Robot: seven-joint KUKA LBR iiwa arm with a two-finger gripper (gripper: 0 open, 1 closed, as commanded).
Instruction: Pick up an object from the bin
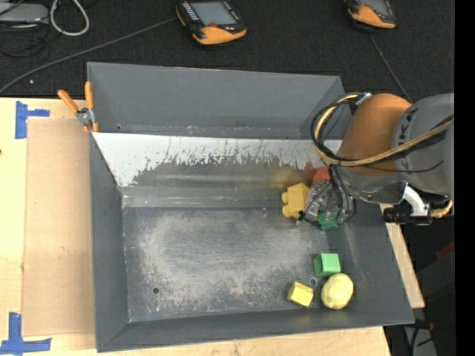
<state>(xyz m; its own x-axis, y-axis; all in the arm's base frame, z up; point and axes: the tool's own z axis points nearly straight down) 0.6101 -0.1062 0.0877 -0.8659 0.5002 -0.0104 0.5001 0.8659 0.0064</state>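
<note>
The gripper [327, 212], whose spread cannot be told, is shown right of centre, with a yellow lump [295, 199] lying just beside it on the left.

bin floor [208, 251] left, centre open; 3 small things [335, 291] crowd front-right corner; yellow toy [295, 199] back-right.

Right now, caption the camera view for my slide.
Claw beside a yellow toy, far right in the grey bin.

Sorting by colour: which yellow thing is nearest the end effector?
The yellow block toward the back, beside the end effector; the yellow cube and ball lie farther forward.
</note>
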